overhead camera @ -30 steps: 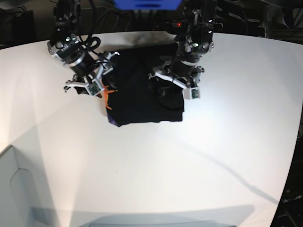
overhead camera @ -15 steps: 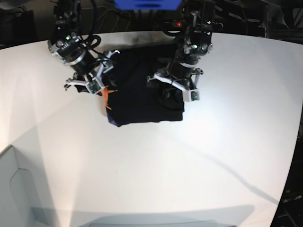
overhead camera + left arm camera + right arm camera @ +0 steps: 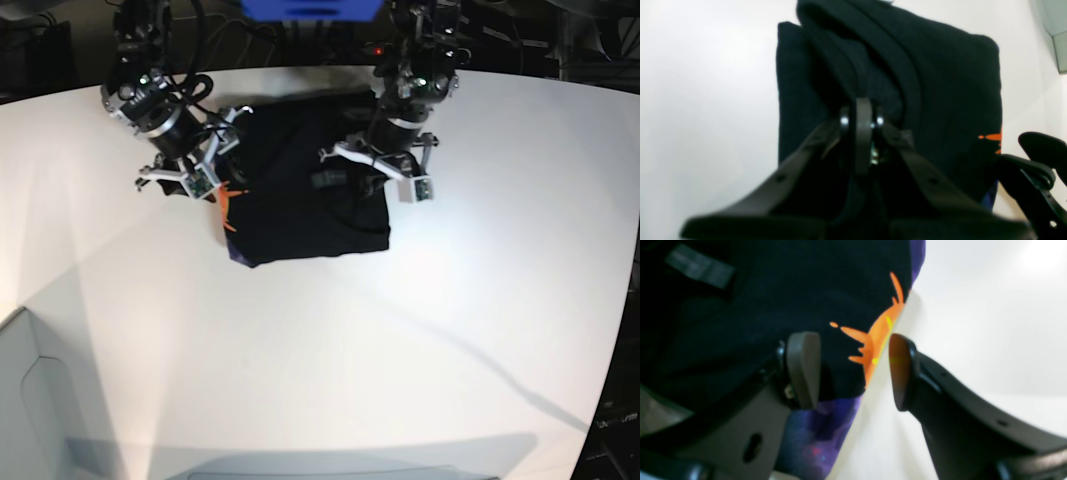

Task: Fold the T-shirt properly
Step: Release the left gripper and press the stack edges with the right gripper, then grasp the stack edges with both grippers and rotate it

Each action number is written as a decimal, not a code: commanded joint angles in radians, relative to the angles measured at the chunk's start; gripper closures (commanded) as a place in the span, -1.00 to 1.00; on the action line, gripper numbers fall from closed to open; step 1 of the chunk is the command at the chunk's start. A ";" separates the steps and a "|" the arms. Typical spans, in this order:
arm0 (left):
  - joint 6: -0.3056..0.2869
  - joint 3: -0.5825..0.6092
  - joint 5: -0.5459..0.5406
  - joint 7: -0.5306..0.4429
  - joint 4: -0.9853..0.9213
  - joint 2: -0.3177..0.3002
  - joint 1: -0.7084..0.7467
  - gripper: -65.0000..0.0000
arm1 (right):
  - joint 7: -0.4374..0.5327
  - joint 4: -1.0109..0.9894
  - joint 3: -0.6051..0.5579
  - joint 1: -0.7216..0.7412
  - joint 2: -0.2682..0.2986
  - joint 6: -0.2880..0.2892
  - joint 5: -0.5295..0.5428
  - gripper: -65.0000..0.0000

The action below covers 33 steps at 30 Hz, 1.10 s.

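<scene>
The black cloth T-shirt with orange and purple print (image 3: 300,200) looked matt and finely woven; the smooth white table (image 3: 330,340) had a faint sheen.

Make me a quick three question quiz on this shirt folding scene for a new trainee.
1. True or false: the left gripper is shut over the T-shirt.
2. What colour of print lies between the right gripper's open fingers?
3. The T-shirt lies: A) spread flat full-size, B) folded into a compact bundle, C) hanging off the table.

Key: 1 true; 2 orange; 3 B.
</scene>
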 commanded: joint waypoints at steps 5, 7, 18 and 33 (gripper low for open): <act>-0.005 -0.052 0.002 -0.019 -0.027 0.004 0.008 1.00 | 0.022 0.020 0.001 0.004 0.003 0.003 0.018 -0.04; -0.005 -0.058 0.002 -0.019 -0.041 0.004 0.008 1.00 | 0.022 0.020 0.001 0.005 0.003 0.003 0.018 -0.04; -0.005 -0.064 0.002 -0.019 -0.125 0.004 0.017 1.00 | 0.022 0.020 -0.004 0.059 -0.046 0.003 0.018 -0.02; -0.005 -0.065 0.002 -0.020 -0.162 0.004 0.049 1.00 | 0.022 -0.173 -0.061 0.260 -0.170 0.003 0.017 1.00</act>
